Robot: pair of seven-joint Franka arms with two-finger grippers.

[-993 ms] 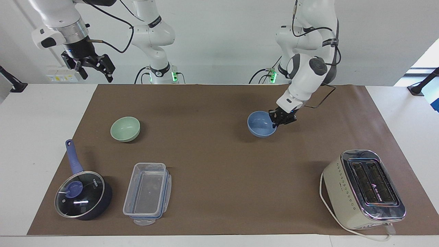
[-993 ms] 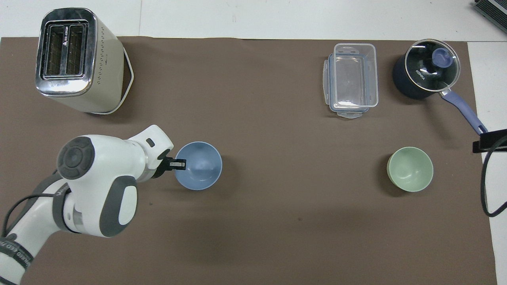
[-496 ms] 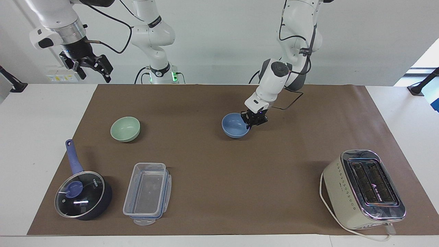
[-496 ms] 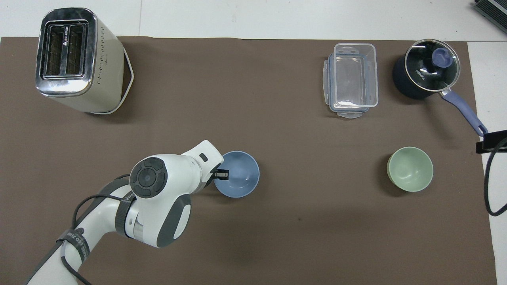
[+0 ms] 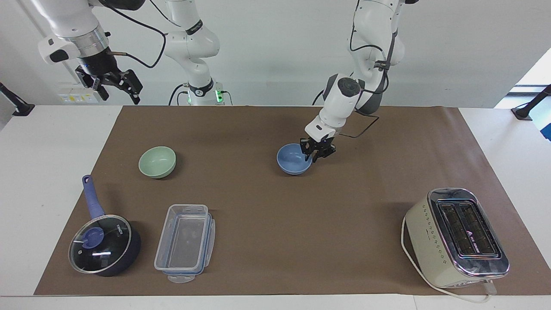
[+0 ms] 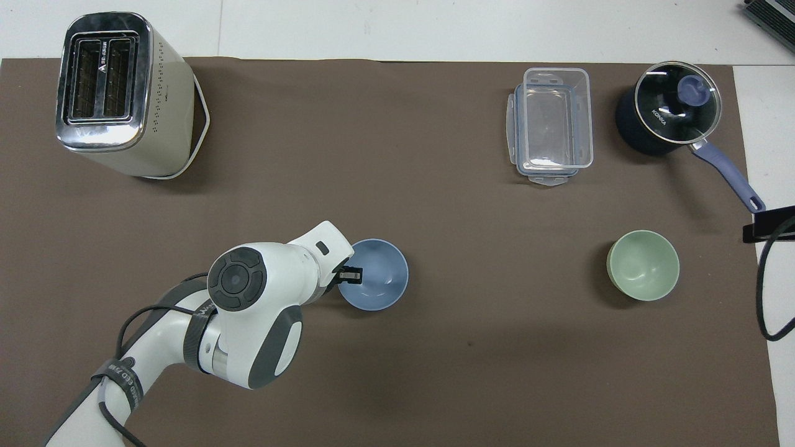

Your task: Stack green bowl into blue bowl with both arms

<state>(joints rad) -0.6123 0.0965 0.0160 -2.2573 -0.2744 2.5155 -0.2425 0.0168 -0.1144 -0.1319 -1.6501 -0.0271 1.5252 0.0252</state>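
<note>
The blue bowl [image 5: 292,161] [image 6: 380,279] sits on the brown mat near the middle of the table. My left gripper [image 5: 315,156] [image 6: 349,274] is low at the bowl's rim on the left arm's side, one finger inside and one outside, opening to let go of the rim. The green bowl [image 5: 157,161] [image 6: 643,265] stands alone on the mat toward the right arm's end. My right gripper [image 5: 117,88] [image 6: 769,223] hangs high over the table's edge at that end, open and empty, waiting.
A dark blue saucepan with glass lid [image 5: 104,243] [image 6: 667,118] and a clear plastic container [image 5: 185,243] [image 6: 551,124] stand farther from the robots than the green bowl. A cream toaster [image 5: 456,237] [image 6: 118,93] stands toward the left arm's end.
My left gripper carried the blue bowl from nearer the left arm's end toward the table's middle, then nearly stopped. The right arm barely moved. The green bowl stayed put.
</note>
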